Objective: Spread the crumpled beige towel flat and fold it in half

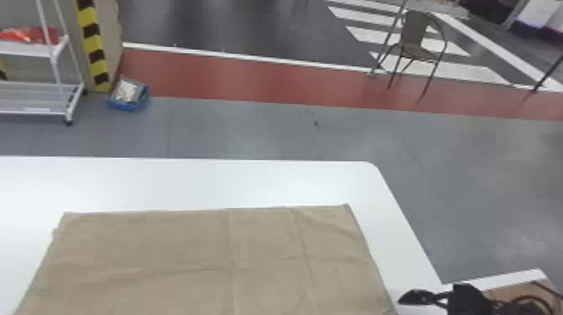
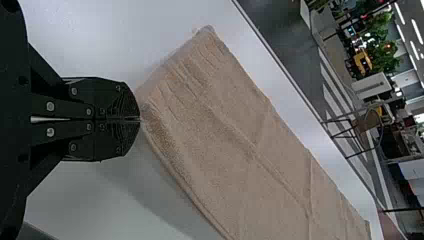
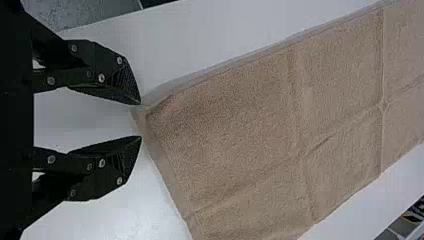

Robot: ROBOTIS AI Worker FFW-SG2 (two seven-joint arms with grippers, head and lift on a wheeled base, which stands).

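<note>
At the head view's lower right edge, my right gripper (image 1: 412, 297) is beside the right side of the beige towel (image 1: 176, 251), which lies spread on the white table with shallow creases. The right wrist view has my right gripper (image 3: 141, 120) open, its fingertips at a corner of the towel (image 3: 250, 130), with no cloth pinched. In the left wrist view my left gripper (image 2: 140, 119) is shut on the near edge of the towel (image 2: 235, 145); small wrinkles run along the hem by its tips.
The white table (image 1: 188, 182) extends beyond the towel's far side, with its rounded far corner to the right. A box with black cables (image 1: 528, 301) stands at the lower right. A chair, a cart and a blue tray are on the floor farther off.
</note>
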